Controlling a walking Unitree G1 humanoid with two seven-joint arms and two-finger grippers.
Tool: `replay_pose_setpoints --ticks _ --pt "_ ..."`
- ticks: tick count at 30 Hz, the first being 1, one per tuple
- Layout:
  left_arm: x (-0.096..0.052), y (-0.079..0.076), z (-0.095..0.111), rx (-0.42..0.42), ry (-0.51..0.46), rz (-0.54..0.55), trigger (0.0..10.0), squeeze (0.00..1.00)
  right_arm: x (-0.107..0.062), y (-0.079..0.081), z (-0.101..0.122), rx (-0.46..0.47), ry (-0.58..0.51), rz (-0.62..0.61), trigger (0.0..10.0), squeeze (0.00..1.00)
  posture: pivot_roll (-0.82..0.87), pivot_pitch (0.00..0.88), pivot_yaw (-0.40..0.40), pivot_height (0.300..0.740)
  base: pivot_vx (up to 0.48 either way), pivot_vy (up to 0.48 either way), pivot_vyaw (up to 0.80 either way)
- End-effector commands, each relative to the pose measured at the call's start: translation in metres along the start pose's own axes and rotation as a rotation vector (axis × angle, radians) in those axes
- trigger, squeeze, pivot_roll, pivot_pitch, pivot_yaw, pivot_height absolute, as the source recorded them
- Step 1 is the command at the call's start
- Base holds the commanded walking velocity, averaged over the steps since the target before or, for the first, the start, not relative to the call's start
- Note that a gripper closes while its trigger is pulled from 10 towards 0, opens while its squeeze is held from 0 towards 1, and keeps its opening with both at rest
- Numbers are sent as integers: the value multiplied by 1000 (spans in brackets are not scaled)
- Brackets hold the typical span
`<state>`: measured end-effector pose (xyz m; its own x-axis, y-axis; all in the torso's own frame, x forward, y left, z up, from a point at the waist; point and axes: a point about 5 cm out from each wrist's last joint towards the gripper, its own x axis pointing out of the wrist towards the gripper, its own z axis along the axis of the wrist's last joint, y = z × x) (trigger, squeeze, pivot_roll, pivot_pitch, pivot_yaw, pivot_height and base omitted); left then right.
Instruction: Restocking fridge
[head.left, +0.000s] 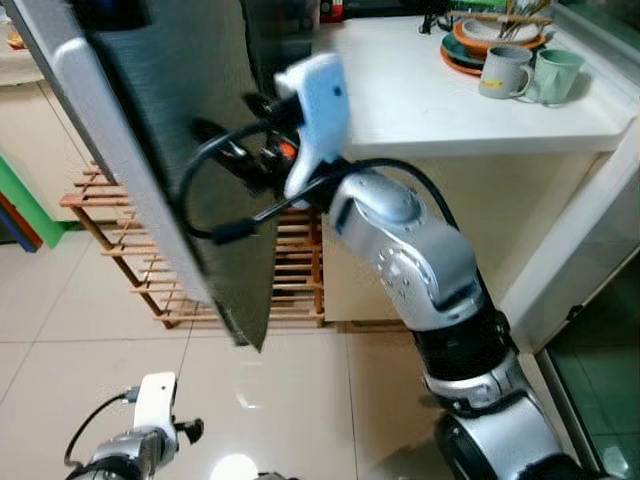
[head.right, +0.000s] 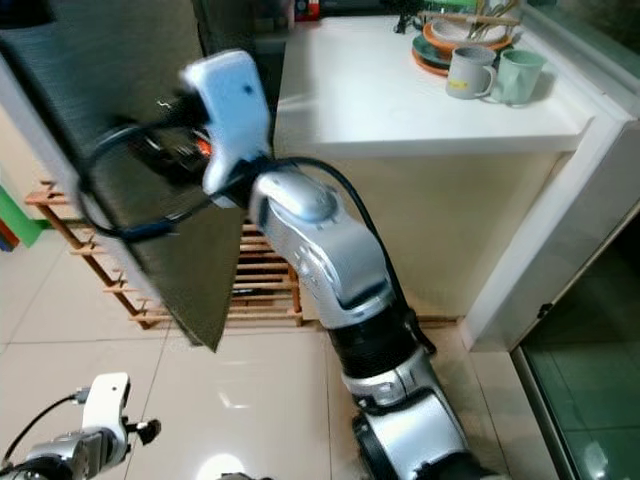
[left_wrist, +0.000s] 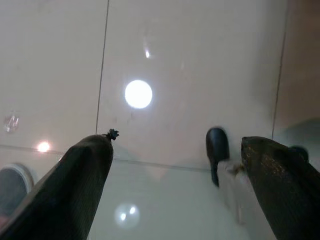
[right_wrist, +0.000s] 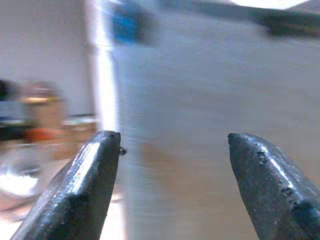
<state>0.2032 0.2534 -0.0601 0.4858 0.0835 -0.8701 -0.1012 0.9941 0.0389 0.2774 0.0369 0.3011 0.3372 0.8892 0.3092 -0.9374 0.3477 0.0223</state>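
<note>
Low on the left, the left gripper (left_wrist: 170, 165) hangs idle over the pale tiled floor (head.left: 300, 400), its fingers spread and holding nothing. Above it the dark fridge door (head.left: 170, 130) stands swung out, its light edge toward the left — the door is the only part of the fridge that can be made out, and the shelves behind it are hidden. Beyond its lower edge a wooden rack (head.left: 290, 270) sits against the wall. The right gripper (right_wrist: 170, 165) reaches up to the face of the door, fingers parted and empty, with the door's flat face between them in the wrist view. Farther right, the white counter (head.left: 430, 100) carries two mugs (head.left: 530, 72) beside stacked plates (head.left: 480, 45). No food is in either gripper, so restocking itself looks not yet begun — only the door is being handled.
</note>
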Motion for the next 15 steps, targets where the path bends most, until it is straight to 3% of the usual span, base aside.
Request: replay_pose_setpoints --ticks 1,4,7,8,9,10,11,12,13,15 --pt "-1 0 12 19 -46 -10 10000 0 12 26 13 66 -57 150 10000 0 -114 0 43 740 0 0 0" --pt "-1 -5 25 26 -100 -36 10000 0 10 21 8 82 -43 125 10000 0 -110 0 38 740 0 0 0" --pt "-1 -17 42 62 -171 -72 10000 0 -1 5 2 97 -29 33 10000 0 -110 0 38 740 0 0 0" --pt "-1 -36 61 88 -238 -115 10000 0 -11 -11 -2 113 -24 -54 10000 0 -115 0 42 740 0 0 0" --pt "-1 -36 61 88 -238 -115 10000 0 -11 -11 -2 113 -24 -54 10000 0 -115 0 42 740 0 0 0" --pt "-5 -59 85 125 -336 -182 10000 0 -27 -30 -8 106 -4 -177 10000 0 -124 0 49 740 0 0 0" --pt "-21 -105 123 205 -509 -344 10000 0 -65 -66 -25 98 58 -431 10000 0 -133 0 56 740 0 0 0" --pt "-21 -105 123 205 -509 -344 10000 0 -65 -66 -25 98 58 -431 10000 0 -133 0 56 740 0 0 0" --pt "-35 -129 140 284 -613 -437 10000 0 -92 -82 -34 76 96 -584 10000 0 -133 0 56 740 0 0 0" --pt "-38 -133 143 299 -631 -450 10000 0 -96 -85 -36 70 101 -608 10000 0 -133 0 56 740 0 0 0"
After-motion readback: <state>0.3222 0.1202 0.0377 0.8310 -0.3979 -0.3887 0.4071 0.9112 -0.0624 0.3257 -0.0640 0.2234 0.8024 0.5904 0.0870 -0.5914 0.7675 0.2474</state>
